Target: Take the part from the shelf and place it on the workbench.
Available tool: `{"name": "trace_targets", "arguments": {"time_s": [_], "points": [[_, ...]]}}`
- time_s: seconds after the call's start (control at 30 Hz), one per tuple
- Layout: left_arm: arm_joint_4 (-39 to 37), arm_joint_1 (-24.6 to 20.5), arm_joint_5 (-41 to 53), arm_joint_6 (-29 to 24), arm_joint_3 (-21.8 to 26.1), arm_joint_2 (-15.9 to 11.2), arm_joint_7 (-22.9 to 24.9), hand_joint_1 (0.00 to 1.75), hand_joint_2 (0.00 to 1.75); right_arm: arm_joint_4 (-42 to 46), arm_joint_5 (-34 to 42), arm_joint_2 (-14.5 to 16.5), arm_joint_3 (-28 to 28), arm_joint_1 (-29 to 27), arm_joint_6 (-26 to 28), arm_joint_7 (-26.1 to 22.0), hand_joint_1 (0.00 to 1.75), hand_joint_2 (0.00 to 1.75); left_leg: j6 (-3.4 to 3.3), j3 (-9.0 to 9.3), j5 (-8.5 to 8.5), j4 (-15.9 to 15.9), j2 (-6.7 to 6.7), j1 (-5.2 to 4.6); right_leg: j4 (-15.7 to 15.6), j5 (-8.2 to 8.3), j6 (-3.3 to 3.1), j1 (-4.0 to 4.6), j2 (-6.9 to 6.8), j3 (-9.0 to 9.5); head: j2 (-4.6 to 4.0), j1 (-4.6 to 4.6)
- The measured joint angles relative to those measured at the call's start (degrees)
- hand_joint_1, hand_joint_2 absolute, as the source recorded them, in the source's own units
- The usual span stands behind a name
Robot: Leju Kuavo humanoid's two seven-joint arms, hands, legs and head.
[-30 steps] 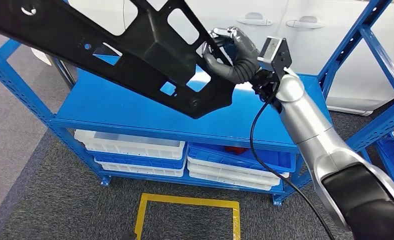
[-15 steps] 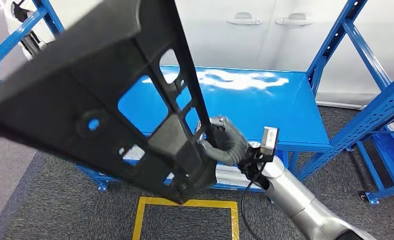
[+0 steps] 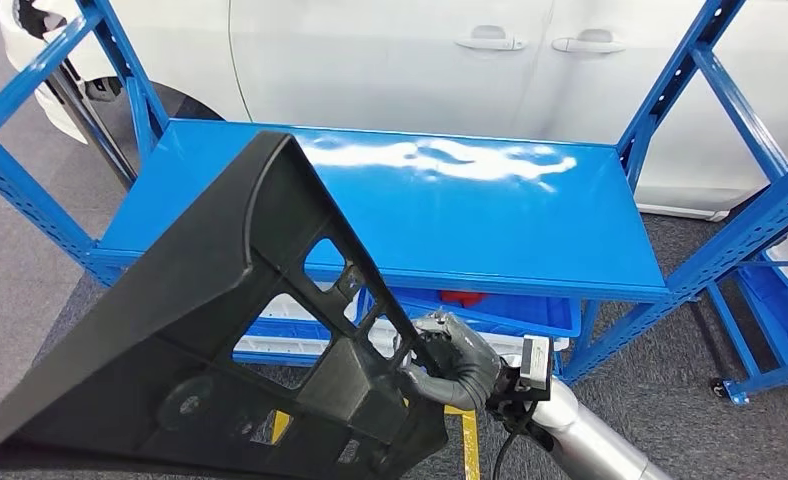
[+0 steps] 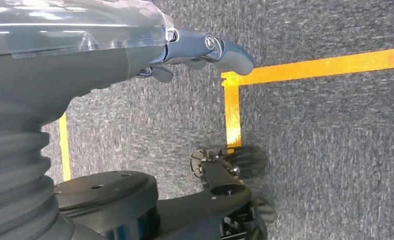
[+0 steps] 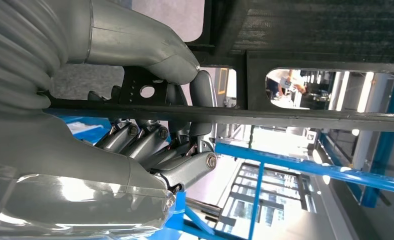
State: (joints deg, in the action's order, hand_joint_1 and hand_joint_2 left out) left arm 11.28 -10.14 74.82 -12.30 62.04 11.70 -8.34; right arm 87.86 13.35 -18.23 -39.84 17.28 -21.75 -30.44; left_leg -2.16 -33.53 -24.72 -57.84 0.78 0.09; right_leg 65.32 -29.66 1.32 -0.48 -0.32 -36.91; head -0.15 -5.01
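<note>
A large black plastic part (image 3: 220, 370) with ribs and cut-outs fills the lower left of the head view, tilted and off the shelf. My right hand (image 3: 450, 365) grips it at its lower right edge, in front of the blue shelf (image 3: 450, 220). Up close in the right wrist view, the right hand (image 5: 150, 150) has its thumb and fingers wrapped over a thin rib of the part (image 5: 310, 30). In the left wrist view my left hand (image 4: 200, 47) hangs above the grey carpet with nothing in it, its fingers loosely extended.
The blue shelf's top board is bare and glossy. White and blue bins (image 3: 510, 320) sit on the level below. A white car (image 3: 420, 60) stands behind the shelf. Another blue rack (image 3: 770, 250) is at the right. Yellow tape (image 4: 232, 115) marks the carpet.
The view has shifted. My right arm has brought the black part down from above the shelf to low in front of it, close to the camera; the grip is unchanged.
</note>
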Motion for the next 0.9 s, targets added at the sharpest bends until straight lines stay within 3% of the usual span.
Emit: {"name": "trace_targets", "arguments": {"time_s": [0.07,0.1,0.13,0.23,0.3,0.43,0.5,0.57,0.6,0.63,0.67,0.77,0.8,0.9], "points": [[0.00,-0.08,0.41,-0.28,-0.01,0.01,0.37,0.00,1.75,0.31,-0.30,0.15,0.02,-0.95,0.14,0.00,1.75,1.75,-0.09,-0.11,0.02,-0.05,-0.14,-0.09,7.50,-3.10,0.25,-0.18,0.00,-3.36,0.00,0.00],[0.00,-0.08,0.53,-0.38,-0.01,0.02,0.49,0.00,1.75,0.39,-0.35,0.23,0.02,-1.43,0.17,0.01,1.75,1.75,-0.10,-0.14,0.01,-0.10,-0.19,-0.12,9.17,-3.27,0.31,-0.25,0.00,-4.09,0.00,0.00],[0.00,-0.09,0.62,-0.46,-0.01,0.02,0.56,0.00,1.75,0.47,-0.38,0.26,0.02,-1.80,0.22,0.01,1.75,1.75,-0.09,-0.16,-0.01,-0.16,-0.23,-0.14,8.78,-2.46,0.31,-0.32,0.00,-3.84,0.00,0.00],[0.00,-0.19,0.75,-0.51,-0.06,0.08,0.58,0.00,1.75,0.89,-0.42,0.26,0.10,-2.06,0.33,0.00,1.75,1.75,0.21,-0.20,-0.16,-0.45,-0.34,-0.26,-1.84,2.56,-0.10,-0.21,-0.54,1.56,0.00,0.00],[0.00,-0.24,0.77,-0.50,-0.10,0.10,0.57,0.00,1.75,1.16,-0.44,0.26,0.21,-2.10,0.37,-0.04,1.75,1.75,0.76,-0.37,-0.18,-0.56,-0.50,-0.42,-6.40,3.68,-0.60,0.16,-1.02,3.68,0.00,-0.01],[0.00,-0.30,0.55,0.34,-0.11,0.18,0.17,0.00,1.75,1.81,-0.88,0.02,0.42,-2.80,0.76,-0.15,1.75,1.75,1.96,-0.63,-0.93,-1.39,-0.68,-0.41,-7.44,3.93,-1.79,0.12,-0.81,3.95,0.00,-0.01],[-0.01,-0.29,0.30,1.59,-0.11,0.26,-0.02,0.00,1.75,2.16,-1.07,-0.37,0.46,-3.20,0.82,-0.16,1.75,1.75,2.48,-2.75,-4.07,-6.33,-0.60,-0.30,-7.78,4.17,-2.37,-0.01,-0.86,4.12,0.00,-0.01],[-0.02,-0.15,0.11,2.80,-0.10,0.32,0.12,0.00,1.75,2.30,-0.96,-0.62,0.44,-3.76,0.74,-0.07,1.75,1.75,2.81,-6.17,-7.58,-13.88,-0.60,-0.23,-7.75,4.23,-2.62,0.11,-0.79,4.02,0.00,-0.01],[-0.02,-0.03,0.04,3.23,-0.10,0.33,0.30,0.00,1.75,2.30,-0.82,-0.68,0.44,-4.10,0.73,0.04,1.75,1.75,2.90,-7.20,-8.23,-16.21,-0.60,-0.20,-7.69,4.28,-2.65,0.17,-0.74,3.98,0.00,-0.01],[-0.03,0.08,0.02,3.60,-0.09,0.35,0.51,0.00,1.75,2.29,-0.62,-0.72,0.43,-4.41,0.75,0.19,1.75,1.75,2.91,-7.21,-7.80,-16.40,-0.60,-0.19,-7.61,4.33,-2.64,0.20,-0.67,3.93,0.00,-0.01],[-0.03,0.17,0.03,4.00,-0.09,0.36,0.68,0.00,1.75,2.28,-0.36,-0.72,0.44,-4.66,0.86,0.38,1.75,1.75,2.83,-6.05,-6.36,-14.22,-0.58,-0.18,-7.49,4.37,-2.63,0.21,-0.56,3.89,0.00,-0.01],[-0.04,0.20,0.31,5.21,-0.11,0.39,0.91,0.00,1.75,2.28,0.33,-0.72,0.69,-5.11,1.21,0.91,1.75,1.75,2.11,-0.29,-1.66,-3.09,-0.15,-0.28,-6.97,4.33,-2.25,0.37,-0.20,3.62,0.00,-0.02],[-0.04,0.22,0.39,5.45,-0.13,0.41,0.97,0.00,1.75,2.31,0.44,-0.72,0.82,-5.30,1.30,1.06,1.75,1.75,1.81,0.55,-1.08,-1.27,-0.01,-0.35,-6.85,4.39,-1.97,0.41,-0.11,3.48,0.00,-0.01],[-0.05,0.39,0.51,5.63,-0.14,0.52,1.21,0.00,1.75,2.56,0.64,-0.72,1.22,-6.00,1.75,1.40,1.75,1.75,0.83,0.37,-0.27,-0.41,-0.08,-0.41,-6.80,4.63,-0.97,0.27,0.01,3.07,0.00,-0.01]]}}
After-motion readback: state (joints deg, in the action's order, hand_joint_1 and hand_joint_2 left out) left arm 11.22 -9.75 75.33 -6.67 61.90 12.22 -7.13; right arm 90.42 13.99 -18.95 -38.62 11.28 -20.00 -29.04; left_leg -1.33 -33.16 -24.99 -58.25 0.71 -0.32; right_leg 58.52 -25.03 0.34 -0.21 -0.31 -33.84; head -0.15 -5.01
